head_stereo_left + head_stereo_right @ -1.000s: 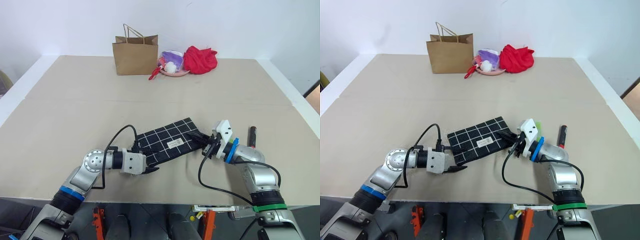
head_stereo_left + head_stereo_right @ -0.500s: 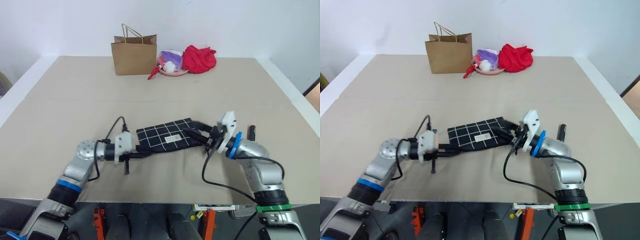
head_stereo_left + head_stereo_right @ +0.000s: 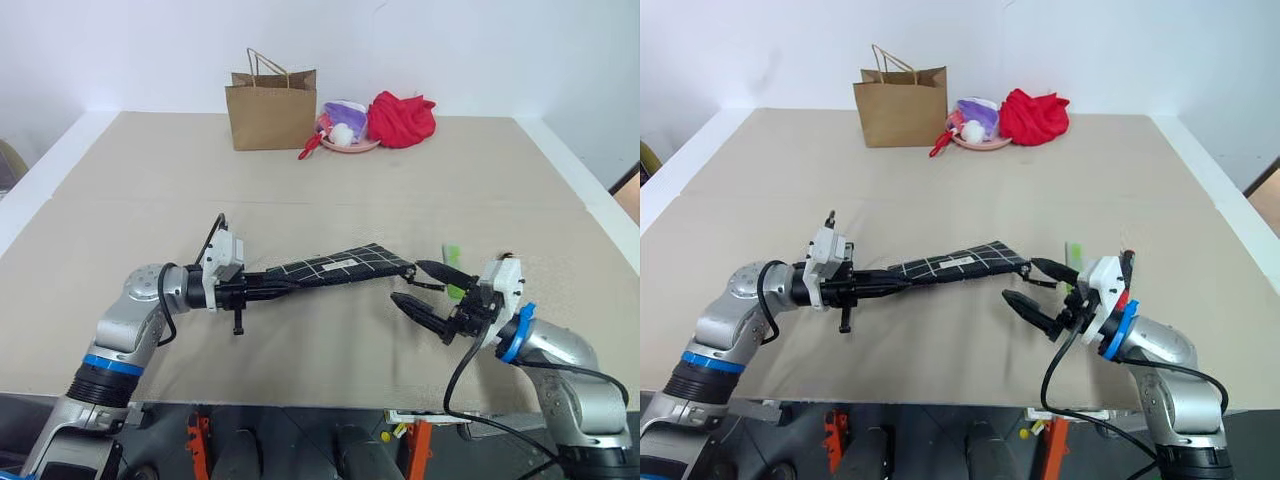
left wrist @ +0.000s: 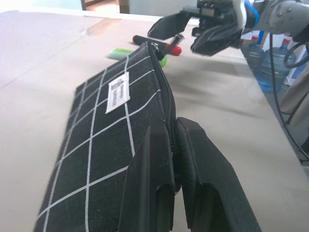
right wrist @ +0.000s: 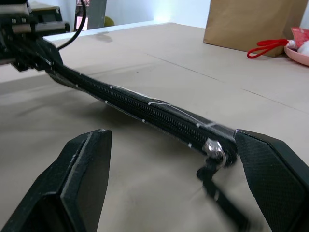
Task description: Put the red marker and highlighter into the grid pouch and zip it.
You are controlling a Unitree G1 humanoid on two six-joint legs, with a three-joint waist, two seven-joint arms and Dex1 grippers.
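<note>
the grid pouch [image 3: 335, 266] is seen as a flat black fabric case crossed by thin white lines, with a small white label on its upper face and a black zipper running along its long edge. it is held off the table [image 3: 150, 190], stretched nearly level and edge-on to the head views, at about the centre of the scene. its zipper pull and cord [image 5: 212, 159] hang at the end nearest the right gripper. the highlighter [image 3: 452, 262], lime green, lies on the table at about 3 o'clock from the pouch, just beyond its free end. the red marker [image 4: 161, 45] is seen in the left wrist view beside the highlighter, past the far end of the pouch.

the left gripper [image 3: 262, 286] is clamped on the pouch's end at 9 o'clock, its two black fingers [image 4: 205, 179] pressed together over the zipper edge. its forearm is laid out level, pointing across toward the right arm.

the right gripper [image 3: 425, 290] is held level at about 4 o'clock from the pouch, its fingers spread wide apart and holding nothing, with the pouch's free end just in front of the gap.

at 12 o'clock, near the far edge of the table, a brown paper bag [image 3: 270, 100], a pink dish [image 3: 345, 135] and a red cloth [image 3: 400, 118] are set in a row.
</note>
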